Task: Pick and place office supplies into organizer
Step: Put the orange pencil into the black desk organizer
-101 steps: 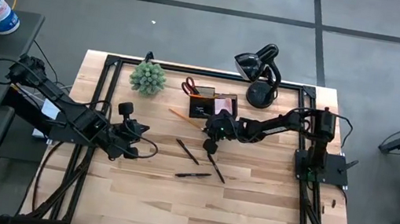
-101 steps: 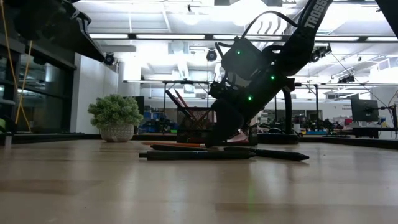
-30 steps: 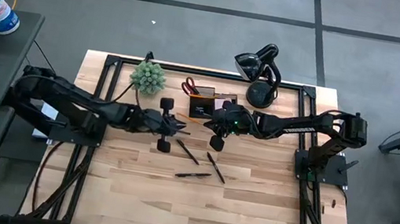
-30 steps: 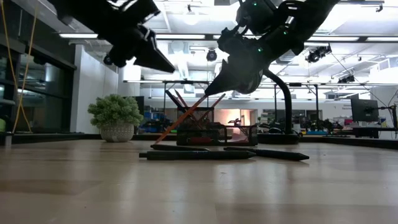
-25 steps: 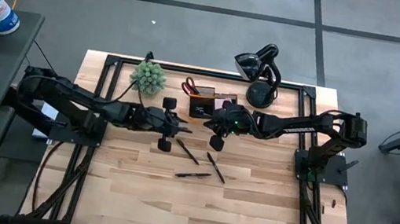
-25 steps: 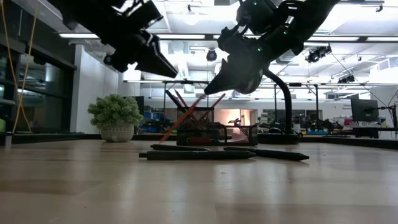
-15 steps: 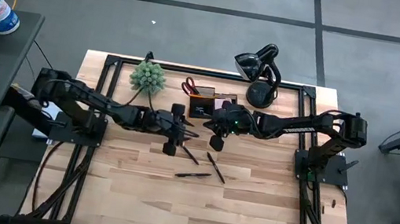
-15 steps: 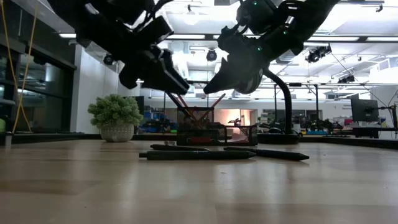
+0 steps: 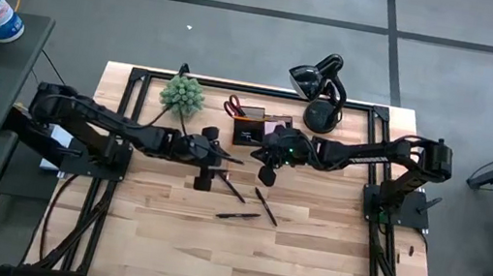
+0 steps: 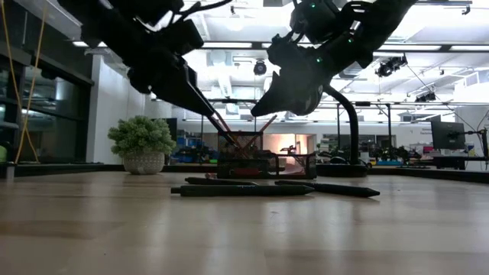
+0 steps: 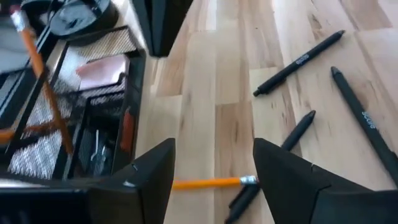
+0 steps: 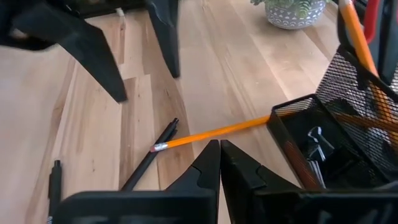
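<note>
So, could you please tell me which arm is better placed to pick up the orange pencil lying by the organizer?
Left: its open claw hovers over the pencil; the right claw is shut.

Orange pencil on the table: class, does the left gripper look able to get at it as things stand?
Probably yes. The left gripper hangs open over the pencil, which lies bare on the wood, though a pen crosses its eraser end.

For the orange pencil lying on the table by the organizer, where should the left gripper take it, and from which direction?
Grip the orange pencil mid-shaft, a little in from its eraser end, coming straight down with the fingers across the shaft. It lies flat on the table; its other end runs to the organizer, and a black pen lies close to the eraser. The left gripper hangs open over it.
</note>
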`<action>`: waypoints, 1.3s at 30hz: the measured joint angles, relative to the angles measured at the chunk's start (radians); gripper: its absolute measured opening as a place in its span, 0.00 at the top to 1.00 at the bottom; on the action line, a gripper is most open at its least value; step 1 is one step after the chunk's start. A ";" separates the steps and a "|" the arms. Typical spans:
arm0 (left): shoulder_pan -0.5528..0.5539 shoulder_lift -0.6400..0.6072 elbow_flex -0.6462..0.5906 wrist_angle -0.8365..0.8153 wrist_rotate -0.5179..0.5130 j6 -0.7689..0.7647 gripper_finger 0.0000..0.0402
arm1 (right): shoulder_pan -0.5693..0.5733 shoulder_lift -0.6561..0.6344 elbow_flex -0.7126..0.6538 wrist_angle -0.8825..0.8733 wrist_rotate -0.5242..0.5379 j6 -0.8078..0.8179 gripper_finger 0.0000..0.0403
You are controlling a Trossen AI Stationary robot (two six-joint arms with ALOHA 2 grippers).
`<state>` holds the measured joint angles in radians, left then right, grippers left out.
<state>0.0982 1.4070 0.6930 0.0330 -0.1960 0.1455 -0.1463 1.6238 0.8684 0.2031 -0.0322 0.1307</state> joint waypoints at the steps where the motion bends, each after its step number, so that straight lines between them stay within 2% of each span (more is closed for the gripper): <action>1: 0.000 -0.009 0.000 -0.017 -0.006 -0.028 0.50 | -0.003 0.000 0.000 -0.001 0.001 0.000 0.98; 4: 0.001 -0.018 0.000 -0.076 -0.008 -0.167 0.49 | -0.008 0.000 0.000 -0.005 0.001 0.000 0.95; 11: 0.025 -0.005 0.000 -0.116 0.103 -0.700 0.47 | -0.011 0.000 0.000 -0.007 0.026 -0.016 0.89; 14: 0.035 -0.004 0.000 -0.113 0.108 -0.823 0.48 | -0.011 0.000 0.000 -0.007 0.045 -0.018 0.87; 22: 0.048 -0.004 0.000 -0.089 0.116 -0.989 0.47 | -0.011 0.000 0.000 -0.008 0.049 0.002 0.83; 28: 0.048 -0.003 0.000 0.027 0.096 -0.988 0.47 | -0.011 -0.001 0.000 -0.033 0.046 0.135 0.83; 31: 0.046 -0.003 0.000 0.072 0.103 -0.987 0.47 | -0.011 -0.022 0.000 -0.090 0.005 0.186 0.83; 34: 0.046 -0.003 0.000 0.083 0.118 -0.987 0.47 | -0.011 -0.074 0.000 -0.176 -0.017 0.155 0.83; 39: 0.046 0.002 0.000 0.061 0.124 -0.986 0.47 | -0.010 -0.206 0.000 -0.383 0.089 0.131 0.83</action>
<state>0.1440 1.4086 0.6926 0.0938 -0.0715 -0.8402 -0.1562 1.4175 0.8688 -0.1796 0.0569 0.2619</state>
